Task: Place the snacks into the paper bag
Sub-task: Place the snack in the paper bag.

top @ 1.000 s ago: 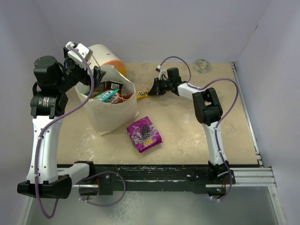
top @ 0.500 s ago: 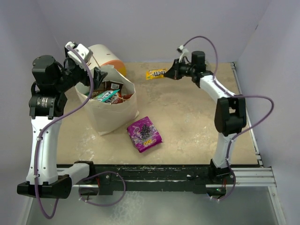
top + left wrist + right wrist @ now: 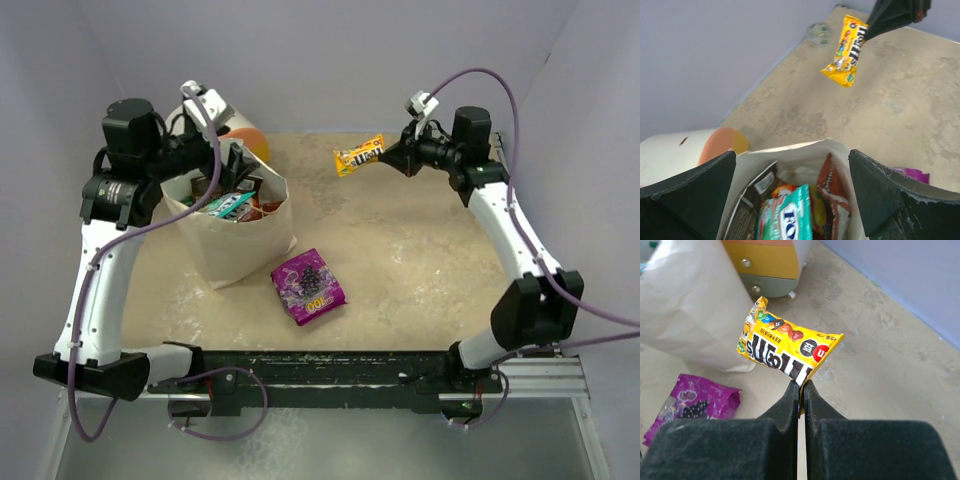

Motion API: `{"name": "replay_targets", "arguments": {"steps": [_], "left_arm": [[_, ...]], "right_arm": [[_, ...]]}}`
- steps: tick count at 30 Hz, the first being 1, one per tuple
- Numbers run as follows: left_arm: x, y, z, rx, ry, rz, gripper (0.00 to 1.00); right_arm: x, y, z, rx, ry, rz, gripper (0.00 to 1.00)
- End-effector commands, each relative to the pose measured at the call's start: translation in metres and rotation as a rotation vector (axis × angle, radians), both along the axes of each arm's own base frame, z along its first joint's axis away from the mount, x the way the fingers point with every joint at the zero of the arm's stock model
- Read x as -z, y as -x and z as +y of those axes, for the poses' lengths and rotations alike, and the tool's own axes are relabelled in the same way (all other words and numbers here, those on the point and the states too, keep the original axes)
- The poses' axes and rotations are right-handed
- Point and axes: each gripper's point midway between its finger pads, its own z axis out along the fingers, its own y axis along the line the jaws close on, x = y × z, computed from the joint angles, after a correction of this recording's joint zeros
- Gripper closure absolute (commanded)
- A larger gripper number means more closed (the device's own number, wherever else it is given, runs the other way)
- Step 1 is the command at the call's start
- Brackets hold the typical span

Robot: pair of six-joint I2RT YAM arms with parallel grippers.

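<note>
Mottled beige tabletop (image 3: 420, 260), pale lilac walls on three sides.

High at the back right, the right gripper (image 3: 801, 385): jaws pressed together on the yellow candy bag (image 3: 790, 347), pinching one short end. Packet carried clear of the table, printed face toward the wrist camera, long axis roughly in line with the fingers, body jutting out ahead of the tips.

From that gripper, the paper bag (image 3: 245, 245) off to the left and somewhat back toward the arm bases, well apart. Upright, mouth open upward. Inside: a teal packet (image 3: 790, 215), a dark brown packet (image 3: 752, 200), an orange-red packet (image 3: 832, 190); the rest too crowded to sort.

Directly over the bag mouth, the left gripper (image 3: 790, 185): jaws spread wide, one finger to each side of the opening, nothing clamped. Touching the paper or just off it: cannot tell.

Flat on the table just beside the bag's near corner, a purple packet (image 3: 308, 286): down and left of the right gripper, under neither.

Behind the bag, a white-and-orange cylinder (image 3: 235, 130). By the back wall, a small roll of clear tape.

Judged step: carry to the left gripper, handover pending. Turns on a leftward sweep, then lining the packet's long axis with the gap between the left fingers. Left arm nearer the bag but empty; load on the right.
</note>
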Motion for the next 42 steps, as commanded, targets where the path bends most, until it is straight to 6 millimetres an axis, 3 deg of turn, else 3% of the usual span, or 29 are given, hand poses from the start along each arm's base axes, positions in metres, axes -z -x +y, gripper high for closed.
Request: {"name": "replay_targets", "arguments": {"steps": [1, 11, 20, 26, 31, 36, 42], "left_arm": [[-0.019, 0.018, -0.034, 0.132, -0.018, -0.061, 0.03], [-0.016, 0.043, -0.107, 0.411, 0.019, -0.006, 0.07], [0.014, 0.067, -0.169, 0.614, 0.043, 0.11, 0.1], [0.021, 0.075, -0.2, 0.687, 0.115, 0.178, 0.1], [0.015, 0.066, -0.219, 0.67, 0.186, 0.231, 0.1], [0.008, 0.049, -0.228, 0.601, 0.248, 0.275, 0.16], [0.009, 0.049, -0.234, 0.596, 0.293, 0.359, 0.25]], "right_arm": [[-0.031, 0.041, 0.001, -0.113, 0.066, -0.157, 1.0], [-0.08, 0.105, 0.002, -0.214, 0.074, -0.339, 1.0], [-0.109, 0.132, 0.004, -0.224, 0.015, -0.418, 1.0], [-0.106, 0.138, 0.007, -0.248, -0.003, -0.392, 1.0], [-0.1, 0.142, 0.014, -0.278, -0.009, -0.378, 1.0], [-0.086, 0.147, 0.026, -0.314, 0.008, -0.364, 1.0], [-0.076, 0.149, 0.033, -0.339, 0.011, -0.351, 1.0]]}}
